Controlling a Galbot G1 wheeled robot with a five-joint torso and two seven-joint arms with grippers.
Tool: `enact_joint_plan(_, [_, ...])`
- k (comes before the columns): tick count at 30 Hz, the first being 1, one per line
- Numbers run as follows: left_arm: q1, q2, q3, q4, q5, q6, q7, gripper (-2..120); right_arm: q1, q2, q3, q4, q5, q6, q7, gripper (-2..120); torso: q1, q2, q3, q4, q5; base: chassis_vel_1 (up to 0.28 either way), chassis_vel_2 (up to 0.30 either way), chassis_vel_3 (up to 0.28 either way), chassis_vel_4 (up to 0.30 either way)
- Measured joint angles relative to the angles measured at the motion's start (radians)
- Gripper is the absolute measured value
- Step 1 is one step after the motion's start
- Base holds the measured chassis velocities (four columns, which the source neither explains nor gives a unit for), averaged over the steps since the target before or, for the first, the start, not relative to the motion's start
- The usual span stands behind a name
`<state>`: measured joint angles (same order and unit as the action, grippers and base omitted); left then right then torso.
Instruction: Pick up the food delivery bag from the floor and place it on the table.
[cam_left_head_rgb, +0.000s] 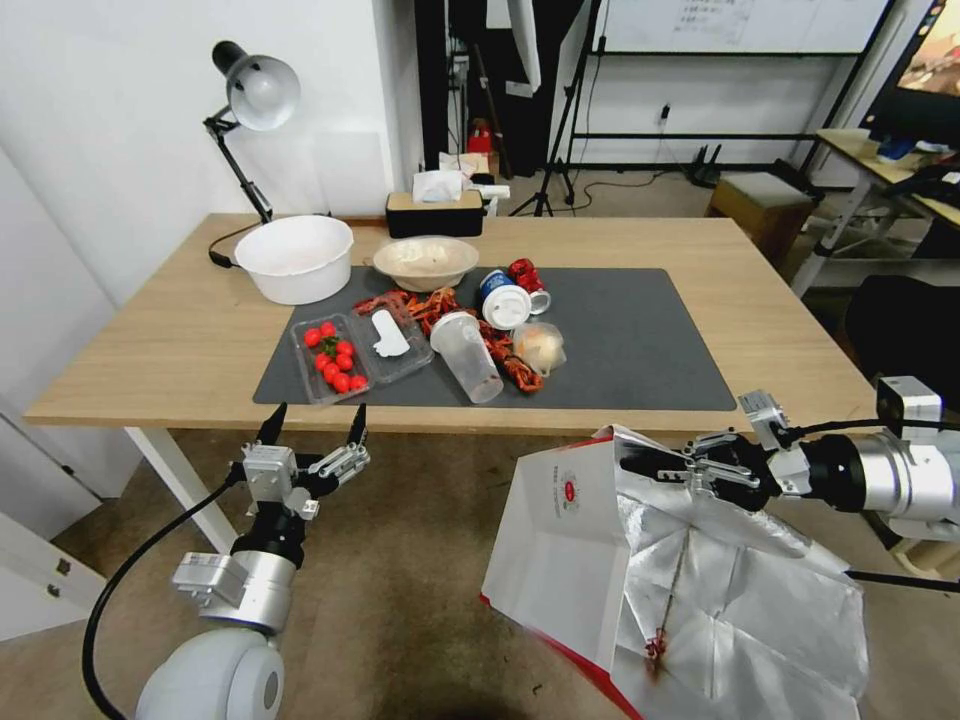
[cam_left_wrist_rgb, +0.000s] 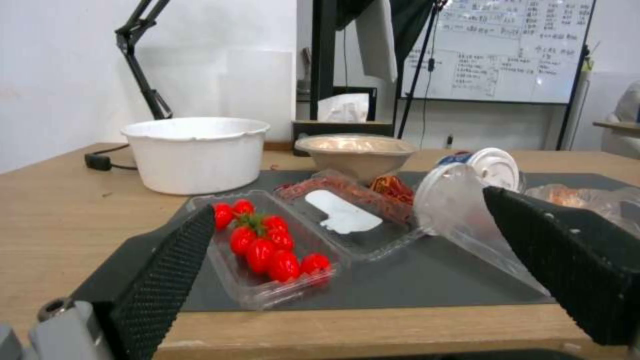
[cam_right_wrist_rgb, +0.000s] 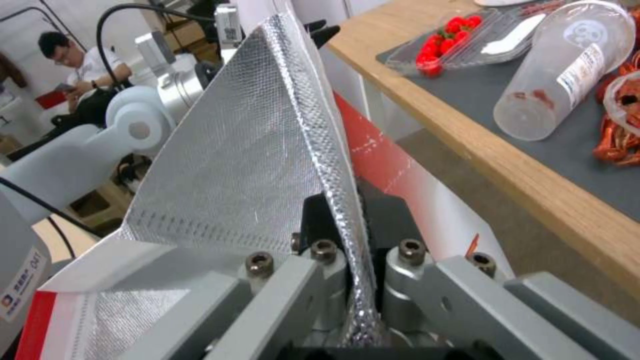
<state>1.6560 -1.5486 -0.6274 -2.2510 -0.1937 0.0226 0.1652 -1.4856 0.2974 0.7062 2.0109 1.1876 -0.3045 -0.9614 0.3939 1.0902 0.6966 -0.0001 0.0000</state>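
right pincer (cam_left_head_rgb: 640, 462) clamps food delivery bag (cam_left_head_rgb: 570, 540) rim, below table (cam_left_head_rgb: 780, 320) edge | left pincer (cam_left_head_rgb: 312, 425) released

Head camera looks down over the table (cam_left_head_rgb: 780, 300); both wrist cameras, low and near, share its front edge.

Right gripper (cam_left_head_rgb: 640, 462) was clamped on the upper rim of the food delivery bag (cam_left_head_rgb: 570, 540), foil lining exposed. The bag hung just in front of the table (cam_left_head_rgb: 170, 340), its rim about level with the table's front edge, above the floor (cam_left_head_rgb: 410, 580). Left gripper (cam_left_head_rgb: 313, 430) was held below the table's front edge, fingers spread, empty.
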Motion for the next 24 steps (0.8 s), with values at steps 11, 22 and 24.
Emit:
enact_joint_plan(11, [0.000,0.002,-0.002,0.003,0.000,-0.003,0.000,100,-0.006,-0.004,0.012,0.009,0.013,0.010,-0.002,0,-0.002,-0.004,-0.002,0.0000,-0.0001,0.000,0.000,0.000,0.000])
enact_joint_plan(22, [0.004,0.003,-0.005,0.001,0.000,-0.006,-0.001,100,0.021,-0.019,0.033,0.029,0.119,0.000,-0.006,0,-0.003,-0.007,-0.004,0.0000,-0.0001,0.000,0.000,0.000,0.000])
enact_joint_plan(24, [0.004,0.001,-0.004,0.003,0.001,-0.006,-0.001,100,0.041,-0.019,0.040,0.043,0.171,-0.008,0.003,0,-0.003,-0.007,-0.004,0.0000,-0.0001,0.000,0.000,0.000,0.000])
